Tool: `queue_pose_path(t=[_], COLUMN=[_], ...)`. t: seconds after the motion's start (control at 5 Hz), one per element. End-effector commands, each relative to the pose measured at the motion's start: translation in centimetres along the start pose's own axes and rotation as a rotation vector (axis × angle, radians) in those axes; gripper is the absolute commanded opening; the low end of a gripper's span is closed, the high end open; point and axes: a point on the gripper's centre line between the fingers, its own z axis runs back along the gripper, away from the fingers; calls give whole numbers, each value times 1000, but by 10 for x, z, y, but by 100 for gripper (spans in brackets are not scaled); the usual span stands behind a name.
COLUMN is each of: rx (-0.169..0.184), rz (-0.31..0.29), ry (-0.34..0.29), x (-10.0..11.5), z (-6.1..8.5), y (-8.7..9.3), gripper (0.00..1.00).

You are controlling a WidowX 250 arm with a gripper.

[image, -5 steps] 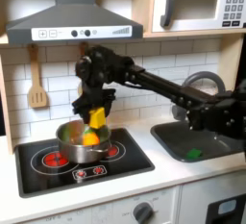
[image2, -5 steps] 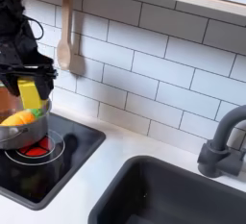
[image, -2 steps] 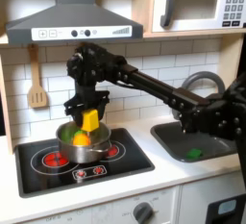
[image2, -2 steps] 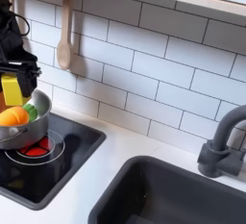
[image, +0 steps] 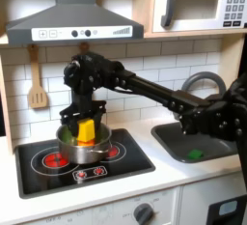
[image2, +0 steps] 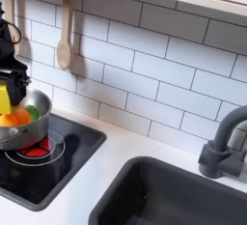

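A silver pot stands between the two burners of the toy stove in both exterior views. My gripper hangs straight over it, shut on a yellow block whose lower end dips inside the pot's rim. In the second exterior view the yellow block is at the left edge, with the gripper's fingers just above it. An orange piece and a green piece lie in the pot beside the block.
The black hob has two red rings and front knobs. A wooden spatula hangs on the tiled wall. At the first exterior view's right a dark sink holds a small green item, behind it a grey faucet.
My gripper has carried the yellow block leftward in the first exterior view and lowered it from above the pot's right rim into the pot's mouth.
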Motion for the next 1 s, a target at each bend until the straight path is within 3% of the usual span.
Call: queue_pose_path(t=[0.0, 0.2, 0.4, 0.6, 0.8], rx=[41, 56, 62, 64, 83], rz=[-14, -1, 28, 29, 49], ry=[6, -8, 26, 10, 4], x=[-1, 6, 0, 1, 2], z=[-16, -17, -32, -26, -24], y=[7, 11, 17, 17, 18], gripper=[0, 0, 0, 100, 100])
